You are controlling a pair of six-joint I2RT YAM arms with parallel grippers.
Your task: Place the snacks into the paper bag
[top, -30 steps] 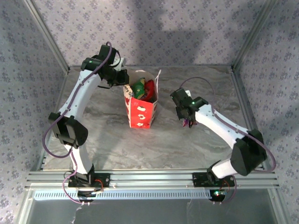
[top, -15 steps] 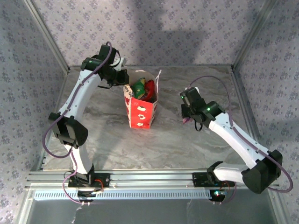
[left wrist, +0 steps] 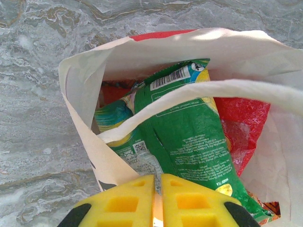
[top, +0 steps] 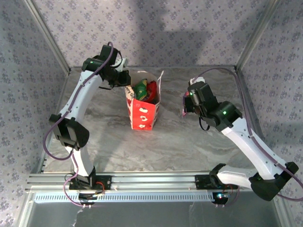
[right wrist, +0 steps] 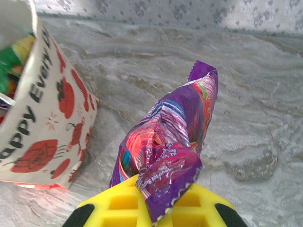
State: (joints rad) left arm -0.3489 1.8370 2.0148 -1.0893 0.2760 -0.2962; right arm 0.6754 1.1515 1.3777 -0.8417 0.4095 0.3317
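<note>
Grey marbled table top, enclosed by walls of lilac floral-patterned paper and an aluminium frame along the near edge. Left arm, white with black joints, reaching to the paper bag; right arm, same make, raised over the right half. One small white paper bag with red sides, red blobs and black lettering, standing upright near the table's middle, mouth open, also seen from above in the left wrist view and side-on in the right wrist view. Inside the paper bag: one glossy green packet with a barcode, leaning on end, its top visible from overhead; one large glossy red packet behind it, against the bag's right side; one packet with yellow and teal print, mostly hidden on the left. One white cord handle arching across the mouth. One crinkled purple-pink packet, outside the bag, held above the table to the bag's right, well apart from it. Left gripper, yellow fingers pressed together on the bag's left wall at the rim. Right gripper, yellow fingers clenched on the lower end of the purple-pink packet.
</note>
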